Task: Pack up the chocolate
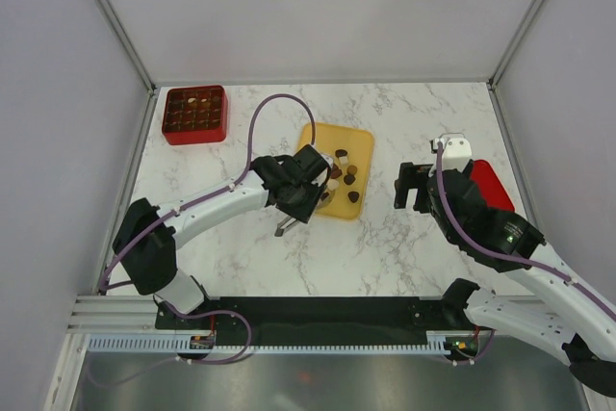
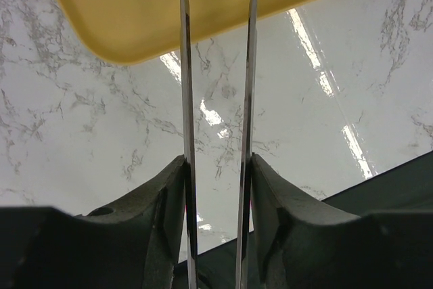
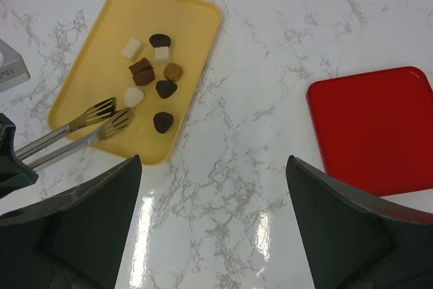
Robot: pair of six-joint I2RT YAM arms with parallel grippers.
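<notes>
Grips metal tongs in the clenched left claw, tips over the near-left part of the yellow tray, just beside the chocolate scattered mid-tray. Holds the right claw released, jaws wide, above the marble surface right of the tray, near a flat red lid. Shows a red grid box at the far left, a few pieces in its far compartments.
</notes>
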